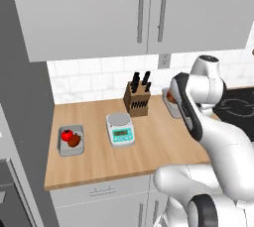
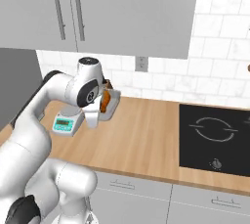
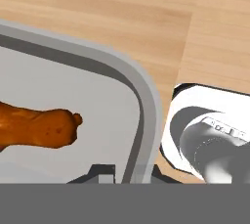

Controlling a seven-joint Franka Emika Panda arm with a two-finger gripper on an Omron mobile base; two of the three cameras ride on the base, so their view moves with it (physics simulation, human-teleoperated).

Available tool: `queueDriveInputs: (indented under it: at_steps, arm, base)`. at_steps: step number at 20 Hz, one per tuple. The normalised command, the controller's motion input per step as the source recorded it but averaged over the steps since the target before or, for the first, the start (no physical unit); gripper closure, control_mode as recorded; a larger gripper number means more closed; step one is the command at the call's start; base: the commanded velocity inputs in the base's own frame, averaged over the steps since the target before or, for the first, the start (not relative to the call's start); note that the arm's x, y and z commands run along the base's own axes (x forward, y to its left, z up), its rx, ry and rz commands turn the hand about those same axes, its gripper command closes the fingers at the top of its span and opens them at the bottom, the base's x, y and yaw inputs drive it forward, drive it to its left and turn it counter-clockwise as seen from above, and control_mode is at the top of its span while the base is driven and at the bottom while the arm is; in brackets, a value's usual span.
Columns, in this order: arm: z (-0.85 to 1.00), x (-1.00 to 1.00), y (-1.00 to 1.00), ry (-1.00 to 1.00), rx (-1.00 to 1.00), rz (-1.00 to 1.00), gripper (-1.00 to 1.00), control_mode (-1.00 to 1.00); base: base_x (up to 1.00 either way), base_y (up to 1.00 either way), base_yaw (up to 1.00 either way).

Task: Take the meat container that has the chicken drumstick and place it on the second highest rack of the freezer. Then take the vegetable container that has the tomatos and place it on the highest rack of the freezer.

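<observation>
Pincer [image 3: 128, 171] on meat container [image 3: 146, 100] rim

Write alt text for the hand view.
A glossy orange-brown chicken drumstick lies in a grey meat container whose rounded rim is clamped by the jaws at the bottom edge. Beyond the rim is the wooden counter.

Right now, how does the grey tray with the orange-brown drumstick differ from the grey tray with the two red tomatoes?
The grey tray with the orange-brown drumstick is tilted above the counter, its rim in the shut gripper; the grey tray with the two red tomatoes lies flat on the wooden counter, untouched. One holds a single long drumstick, the other two round tomatoes. Both are shallow grey trays.
</observation>
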Motion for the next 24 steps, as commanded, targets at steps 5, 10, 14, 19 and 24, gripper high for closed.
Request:
queueDriveInputs:
  at_steps: [5,10,14,19,24]
  arm:
    - [0.42,-0.57,0.12,-0.04,0.00,0.06,1.00,-1.00]
    - [0.42,-0.54,0.22,-0.01,0.00,0.14,1.00,-1.00]
    - [0.35,-0.11,0.09,0.01,0.00,-0.06,1.00,-1.00]
    - [0.41,-0.04,0.22,0.00,0.00,-0.01,1.00,-1.00]
    - [0.16,-0.07,0.10,0.00,0.00,0.00,1.00,-1.00]
  base:
    - [0.00,0.00,0.00]
    - [0.00,0.00,0.00]
    - [0.00,0.00,0.00]
    - [0.00,0.00,0.00]
    - [0.00,0.00,0.00]
